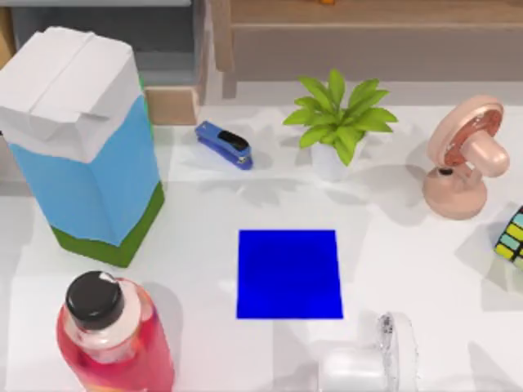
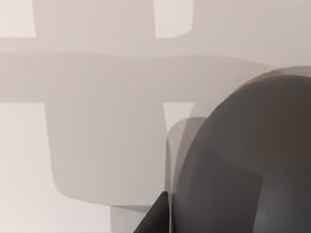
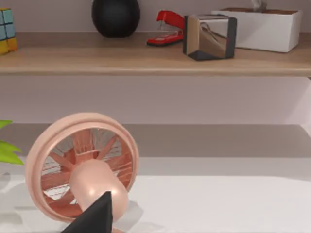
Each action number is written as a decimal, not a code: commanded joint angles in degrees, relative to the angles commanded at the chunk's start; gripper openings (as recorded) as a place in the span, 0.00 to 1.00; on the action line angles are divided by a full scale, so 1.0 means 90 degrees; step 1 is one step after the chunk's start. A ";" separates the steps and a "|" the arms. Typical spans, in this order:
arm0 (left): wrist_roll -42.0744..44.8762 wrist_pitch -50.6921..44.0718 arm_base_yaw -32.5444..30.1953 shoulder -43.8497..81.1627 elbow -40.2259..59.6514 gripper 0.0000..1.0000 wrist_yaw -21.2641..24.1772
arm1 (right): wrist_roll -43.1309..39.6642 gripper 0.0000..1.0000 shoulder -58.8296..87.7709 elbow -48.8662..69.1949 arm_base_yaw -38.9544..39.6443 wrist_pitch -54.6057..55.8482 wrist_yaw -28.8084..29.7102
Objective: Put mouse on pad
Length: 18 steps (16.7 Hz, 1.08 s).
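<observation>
Bare blue pad (image 1: pixel 289 273) from above; pink fan (image 3: pixel 81 167) at right wrist.

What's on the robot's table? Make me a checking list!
Surface: white table, shadow patches.
Job's things: flat bright blue square pad, centre, bare.
Clutter: blue-and-white carton, pink bottle, blue stapler, potted plant, pink fan, white fan by the top view's bottom edge, colour cube.
Grippers: left gripper beside a dark grey dome; right gripper facing the pink fan.
Cables: nothing seen.
Surroundings: wooden shelf holding a red stapler.
</observation>
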 joint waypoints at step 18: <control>-0.0006 -0.2435 -0.0015 -0.0451 0.2227 0.00 0.0011 | 0.0000 1.00 0.0000 0.0000 0.0000 0.0000 0.0000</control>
